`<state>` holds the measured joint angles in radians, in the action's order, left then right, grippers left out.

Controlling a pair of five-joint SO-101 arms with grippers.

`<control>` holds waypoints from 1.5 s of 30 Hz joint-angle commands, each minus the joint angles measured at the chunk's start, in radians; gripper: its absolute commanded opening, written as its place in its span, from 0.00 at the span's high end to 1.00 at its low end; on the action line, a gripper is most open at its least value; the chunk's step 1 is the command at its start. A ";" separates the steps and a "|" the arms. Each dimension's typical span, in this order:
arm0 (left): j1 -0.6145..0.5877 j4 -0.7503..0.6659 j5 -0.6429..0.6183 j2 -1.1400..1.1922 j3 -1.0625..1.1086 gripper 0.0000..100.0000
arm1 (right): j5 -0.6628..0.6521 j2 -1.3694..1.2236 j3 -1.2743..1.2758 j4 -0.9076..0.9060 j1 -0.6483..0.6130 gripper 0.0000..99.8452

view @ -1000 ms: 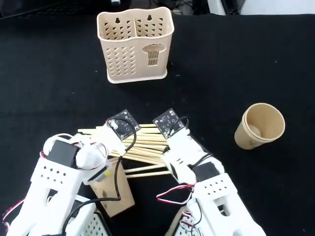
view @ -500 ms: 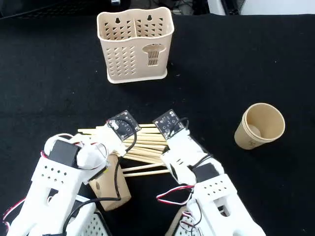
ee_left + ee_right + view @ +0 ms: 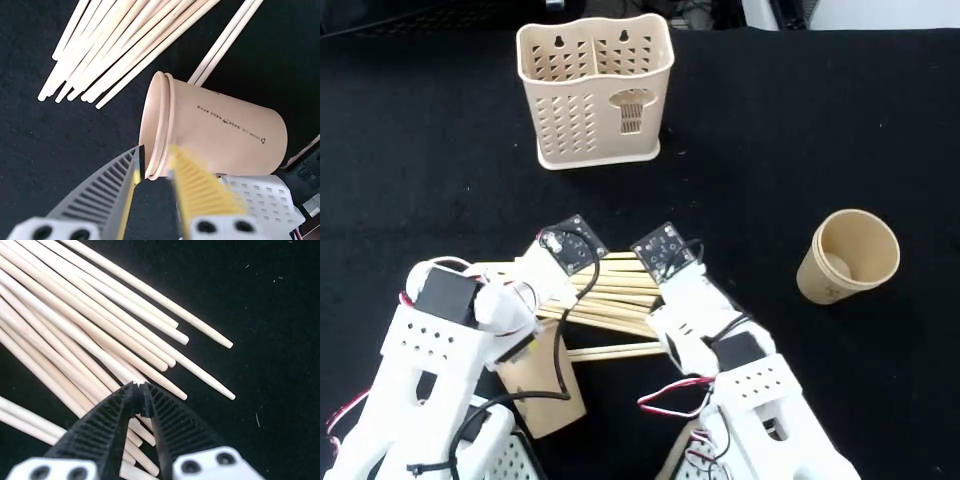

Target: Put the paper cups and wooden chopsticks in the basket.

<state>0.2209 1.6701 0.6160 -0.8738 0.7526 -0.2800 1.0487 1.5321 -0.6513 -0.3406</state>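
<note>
Non-task items: black table cover (image 3: 440, 180), white object (image 3: 880, 12).
Cover lies beneath left gripper (image 3: 156, 150) and right gripper (image 3: 138, 385); white object well beyond both, past cover's far edge.

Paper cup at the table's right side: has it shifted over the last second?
No. The paper cup stands in the same spot relative to the basket in the high view.

High camera looks down on table (image 3: 820, 130); both wrist cameras closely share chopsticks (image 3: 115, 50).
</note>
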 commanded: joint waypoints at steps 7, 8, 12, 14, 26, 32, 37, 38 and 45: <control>-0.104 0.002 0.104 -0.002 0.015 0.73 | 0.006 0.012 -0.007 0.020 0.009 0.99; -0.104 0.002 0.124 -0.002 0.027 0.74 | 0.006 0.012 -0.007 0.020 0.009 0.99; -0.104 -0.037 0.178 -0.002 0.084 0.75 | 0.006 0.012 -0.007 0.020 0.009 0.99; -0.097 -0.057 0.181 -0.002 0.116 0.75 | 0.006 0.012 -0.007 0.020 0.009 0.99; -0.093 -0.081 0.181 -0.006 0.162 0.89 | 0.006 0.012 -0.005 0.025 0.009 0.99; -0.044 -0.029 0.175 -0.009 0.147 0.89 | 0.006 0.012 -0.005 0.025 0.009 0.99; -0.027 0.051 0.173 -0.012 0.045 0.89 | 0.006 0.012 -0.005 0.025 0.009 0.99; -0.027 0.064 0.173 -0.012 0.021 0.89 | 0.006 0.012 -0.005 0.025 0.009 0.99; -0.025 0.080 0.127 -0.003 -0.056 0.89 | 0.006 0.012 -0.005 0.025 0.009 0.99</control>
<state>0.1826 1.7407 0.7649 -0.8738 0.7511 -0.2800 1.0487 1.5321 -0.6513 -0.3406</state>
